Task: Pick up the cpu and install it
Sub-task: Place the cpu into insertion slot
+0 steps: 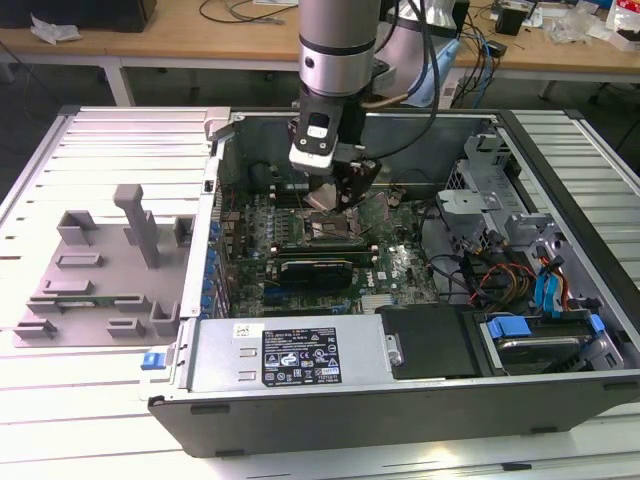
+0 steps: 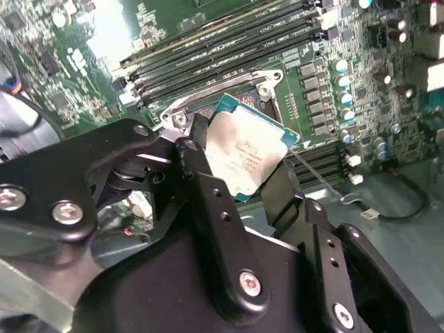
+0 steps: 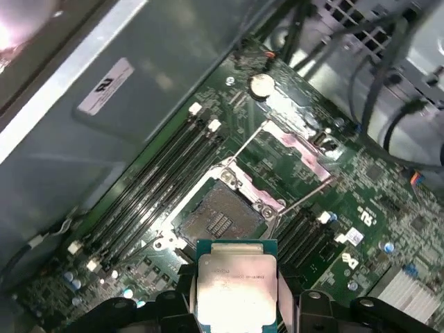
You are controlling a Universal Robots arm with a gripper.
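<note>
My gripper [image 1: 334, 192] hangs inside the open computer case [image 1: 330, 390], shut on the cpu [image 1: 322, 197]. The cpu [image 2: 246, 149] is a small square chip with a silvery top and a thin teal rim, pinched at two opposite edges between the black fingers [image 2: 198, 149]. In the first wrist view the cpu [image 3: 236, 284] is held a little above the motherboard, just beside the open square socket [image 3: 216, 216]. The socket's contact field is bare and its metal load plate [image 3: 295, 147] is swung up. From outside, the socket [image 1: 335, 232] lies directly under the gripper.
Memory slots [image 3: 156, 182] run along both sides of the socket. A black card [image 1: 315, 270] lies just in front of it. Cables [image 1: 480, 265] and drive bays [image 1: 545, 330] crowd the exterior view's right. A grey fixture [image 1: 100, 270] sits outside the case on the left.
</note>
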